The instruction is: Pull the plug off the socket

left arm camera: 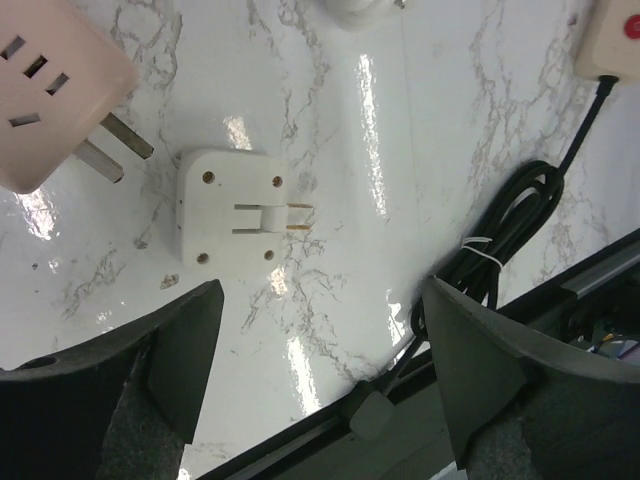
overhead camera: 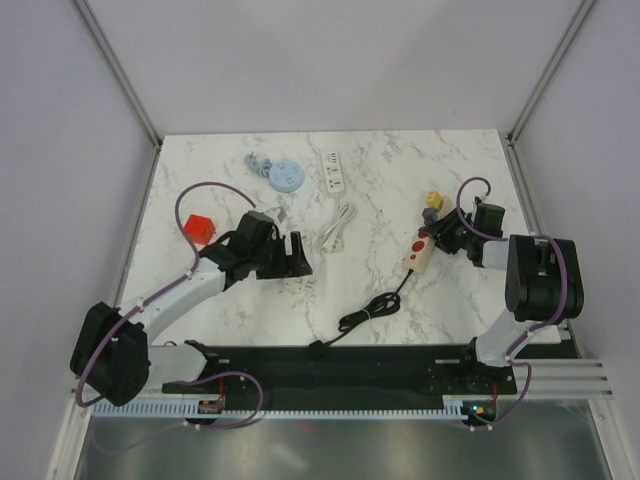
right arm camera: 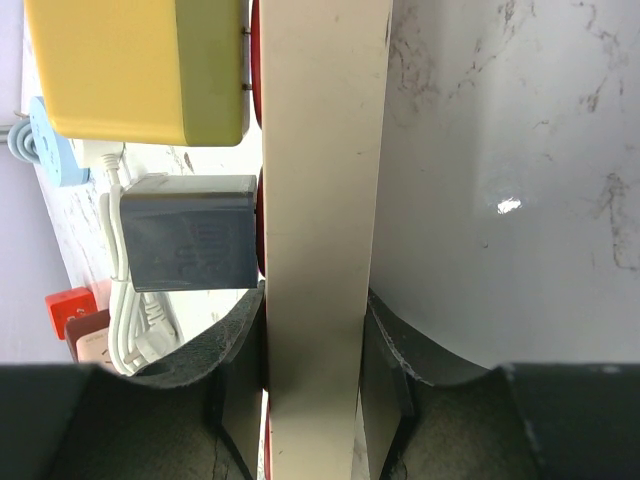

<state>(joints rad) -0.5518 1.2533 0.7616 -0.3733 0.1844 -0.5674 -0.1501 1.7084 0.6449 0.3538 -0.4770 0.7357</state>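
**Two-arm unplugging, with the left hand released.** The right gripper [right arm camera: 318,335] is clamped across the socket face and back of the cream power strip [right arm camera: 320,150]. The strip is a smooth, long plastic bar whose long axis runs from near left to far right in the top view.

At the strip's far end are a glossy yellow plug [right arm camera: 140,70] and a matte grey plug [right arm camera: 190,245]. Both are blocky and jut from its socket face, the yellow one partly out with its prongs showing.

The left gripper [left arm camera: 322,300] hangs well to the strip's left with its jaws spread and empty. It is above a square white plug [left arm camera: 225,205] that lies loose on the glossy marble table [left arm camera: 400,150], prongs pointing sideways.

The right arm is nearer but occupied, so the next pull likely falls to the left arm, which would have to travel rightward to the strip's far end.
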